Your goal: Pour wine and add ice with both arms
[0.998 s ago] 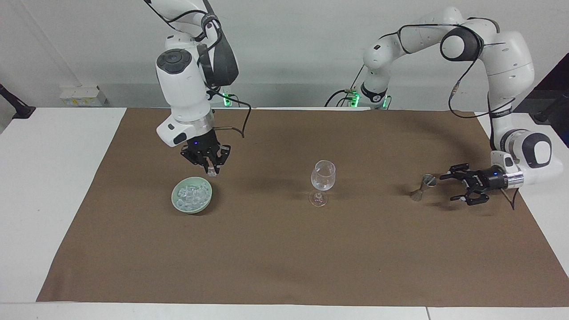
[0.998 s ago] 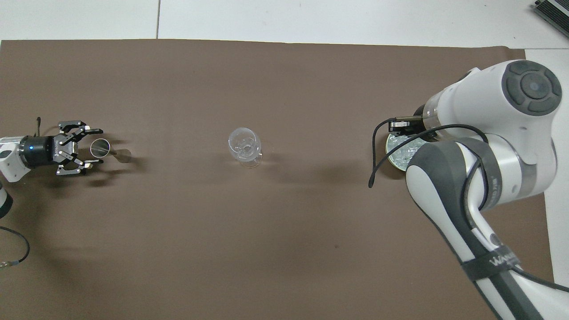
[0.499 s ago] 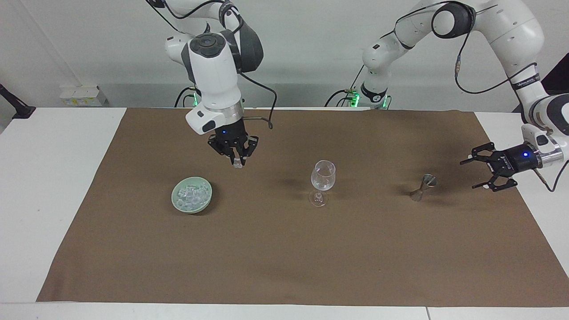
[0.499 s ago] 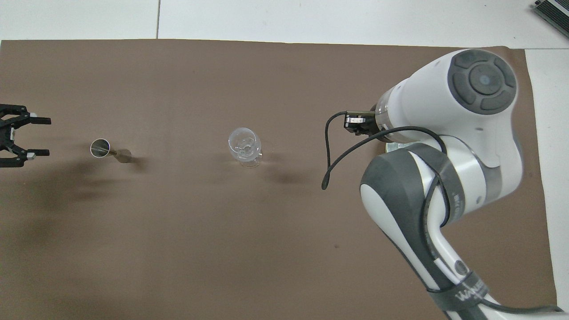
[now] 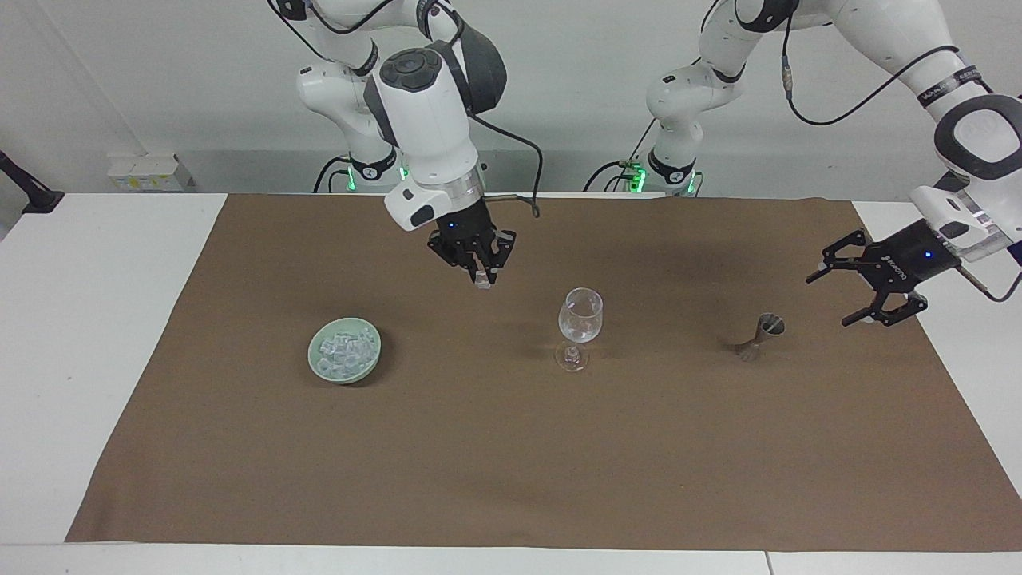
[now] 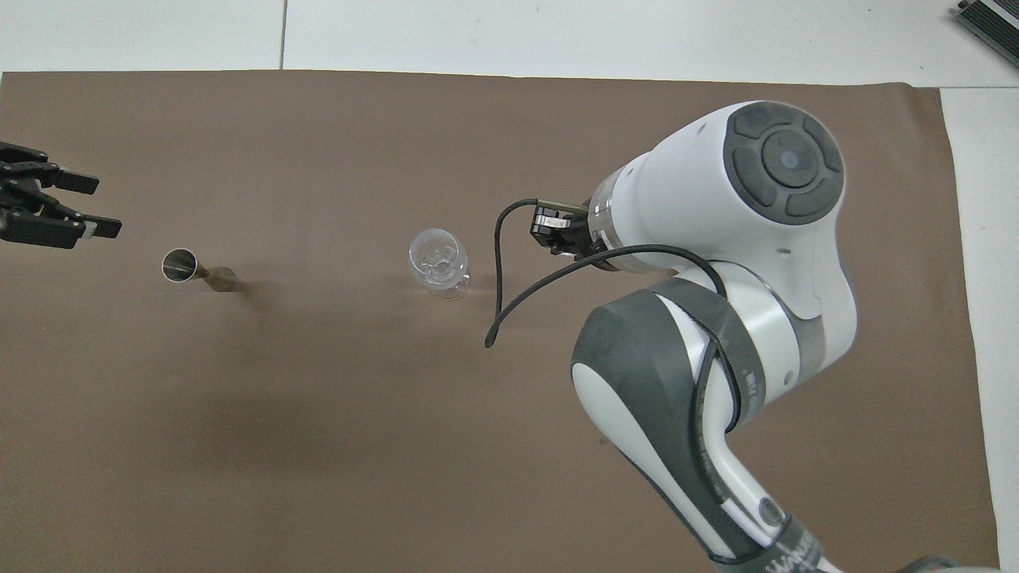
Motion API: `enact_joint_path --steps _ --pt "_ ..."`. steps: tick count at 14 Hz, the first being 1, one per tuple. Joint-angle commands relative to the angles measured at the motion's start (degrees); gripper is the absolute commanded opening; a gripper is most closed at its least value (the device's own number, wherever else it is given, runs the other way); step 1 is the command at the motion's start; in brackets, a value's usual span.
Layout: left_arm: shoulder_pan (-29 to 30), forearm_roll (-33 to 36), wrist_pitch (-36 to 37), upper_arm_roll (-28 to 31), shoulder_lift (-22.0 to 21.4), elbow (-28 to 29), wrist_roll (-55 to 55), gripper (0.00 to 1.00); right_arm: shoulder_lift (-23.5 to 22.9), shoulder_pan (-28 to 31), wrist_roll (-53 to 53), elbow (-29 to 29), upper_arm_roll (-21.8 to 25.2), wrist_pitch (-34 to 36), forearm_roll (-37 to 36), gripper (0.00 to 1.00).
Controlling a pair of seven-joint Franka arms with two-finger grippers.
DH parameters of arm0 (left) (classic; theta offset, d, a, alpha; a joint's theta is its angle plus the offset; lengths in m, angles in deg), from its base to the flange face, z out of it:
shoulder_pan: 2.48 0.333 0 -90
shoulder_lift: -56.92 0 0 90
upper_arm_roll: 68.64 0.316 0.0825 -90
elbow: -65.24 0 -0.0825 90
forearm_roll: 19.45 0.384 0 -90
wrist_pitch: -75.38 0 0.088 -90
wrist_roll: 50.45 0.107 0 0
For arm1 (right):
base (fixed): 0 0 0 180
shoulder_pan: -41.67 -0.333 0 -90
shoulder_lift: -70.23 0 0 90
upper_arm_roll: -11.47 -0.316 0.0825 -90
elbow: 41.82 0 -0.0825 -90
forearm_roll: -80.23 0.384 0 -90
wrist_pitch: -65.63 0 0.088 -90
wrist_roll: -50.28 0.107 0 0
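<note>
A pale green bowl (image 5: 345,351) holds a heap of ice (image 5: 345,345); in the overhead view the right arm hides it. My right gripper (image 5: 481,277) is shut on one ice cube (image 5: 482,282). It hangs over the brown cloth between the bowl and the clear stemmed glass (image 5: 580,323) (image 6: 436,261), which stands upright mid-table. A small metal jigger (image 5: 758,335) (image 6: 179,265) stands toward the left arm's end. My left gripper (image 5: 827,302) (image 6: 95,207) is open and empty, raised over the cloth's edge beside the jigger. Wine is out of view.
A brown cloth (image 5: 511,463) covers most of the white table (image 5: 96,319). The right arm's wrist and elbow (image 6: 716,263) hang over the cloth toward the right arm's end in the overhead view. A black cable (image 6: 497,278) dangles from that wrist near the glass.
My right gripper has carried the ice cube from over the bowl toward the glass. My left gripper has drawn away from the jigger and risen, still open.
</note>
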Motion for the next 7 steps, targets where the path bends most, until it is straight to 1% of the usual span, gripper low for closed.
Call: enact_joint_path --steps 1,3,5,7 --pt "-4.52 7.82 -2.83 0.97 -3.82 2.34 -17.55 0.91 -4.77 0.12 3.27 6.63 -1.8 -0.26 1.57 0.0" --pt "-7.16 13.54 -3.36 0.89 -4.97 2.43 -34.16 0.99 -7.24 0.12 6.61 9.9 -4.17 -0.34 1.4 0.0" --pt "-9.36 19.61 -3.45 0.71 -5.76 2.43 -47.1 1.0 -7.17 0.04 6.63 9.74 -4.26 -0.26 1.05 0.0" --pt "-10.42 21.3 -2.32 0.71 -5.86 1.73 -54.78 1.0 -7.25 0.12 6.54 9.56 -4.26 -0.52 1.4 0.0"
